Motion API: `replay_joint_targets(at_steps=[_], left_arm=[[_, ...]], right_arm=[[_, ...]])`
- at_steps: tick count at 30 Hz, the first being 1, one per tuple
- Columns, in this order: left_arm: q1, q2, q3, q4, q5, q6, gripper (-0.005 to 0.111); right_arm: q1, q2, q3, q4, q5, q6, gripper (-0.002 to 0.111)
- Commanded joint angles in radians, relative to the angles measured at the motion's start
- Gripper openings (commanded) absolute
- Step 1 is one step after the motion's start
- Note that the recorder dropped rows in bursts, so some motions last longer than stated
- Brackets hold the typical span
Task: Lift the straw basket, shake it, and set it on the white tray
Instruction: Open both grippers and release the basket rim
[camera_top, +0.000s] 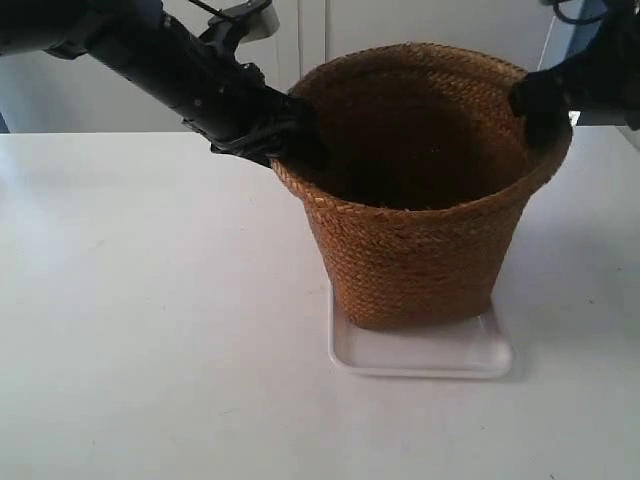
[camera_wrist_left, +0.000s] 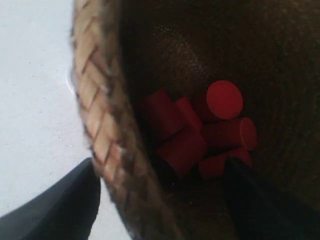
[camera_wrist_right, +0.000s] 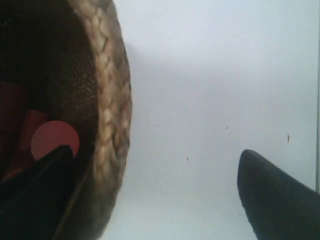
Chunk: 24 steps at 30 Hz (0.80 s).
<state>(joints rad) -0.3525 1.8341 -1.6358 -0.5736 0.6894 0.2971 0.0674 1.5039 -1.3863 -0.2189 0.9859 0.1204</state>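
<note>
The straw basket (camera_top: 420, 260) stands upright on the white tray (camera_top: 440, 358). The arm at the exterior view's left reaches to the basket's left rim, and the arm at the exterior view's right to its right rim. My left gripper (camera_wrist_left: 161, 165) straddles the braided rim (camera_wrist_left: 95, 120), one finger outside and one inside, jaws wide, open. My right gripper (camera_wrist_right: 156, 150) also straddles the rim (camera_wrist_right: 110, 115). Its inner finger (camera_wrist_right: 45, 175) is in the basket and its outer finger (camera_wrist_right: 270, 195) is far off over the table, open. Several red cylinders (camera_wrist_left: 220, 100) lie in the basket's bottom.
The white table (camera_top: 150, 330) spreads around the tray. A pale wall with a panel seam (camera_top: 310, 40) stands behind it. One red cylinder end (camera_wrist_right: 54, 140) shows inside the basket in the right wrist view.
</note>
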Motion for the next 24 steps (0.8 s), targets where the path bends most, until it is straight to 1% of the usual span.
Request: replay_joint_targets(at_steps=[1, 5, 10, 13, 15, 18, 24], left_arm=[[0.001, -0.009, -0.006, 0.003, 0.018, 0.021, 0.072], [0.001, -0.009, -0.011, 0.001, 0.02, 0.021, 0.072], [0.001, -0.009, -0.09, 0.003, 0.074, 0.014, 0.072], [0.001, -0.009, -0.126, 0.019, 0.122, -0.043, 0.072], [0.001, -0.009, -0.153, 0.079, 0.161, -0.094, 0.072], [0.004, -0.009, -0.195, 0.09, 0.226, -0.106, 0.072], [0.004, -0.015, -0.265, 0.115, 0.305, -0.126, 0.072]], right_arm=[[-0.009, -0.111, 0.0, 0.008, -0.059, -0.004, 0.083], [-0.009, -0.237, 0.0, 0.041, -0.126, -0.004, 0.083], [-0.009, -0.345, 0.0, 0.047, -0.154, -0.004, 0.083], [-0.009, -0.366, 0.0, 0.047, -0.151, -0.004, 0.083], [-0.009, -0.374, 0.004, 0.047, -0.147, -0.004, 0.083], [-0.009, -0.374, 0.004, 0.047, -0.138, -0.004, 0.083], [-0.009, -0.374, 0.004, 0.047, -0.131, -0.004, 0.083]])
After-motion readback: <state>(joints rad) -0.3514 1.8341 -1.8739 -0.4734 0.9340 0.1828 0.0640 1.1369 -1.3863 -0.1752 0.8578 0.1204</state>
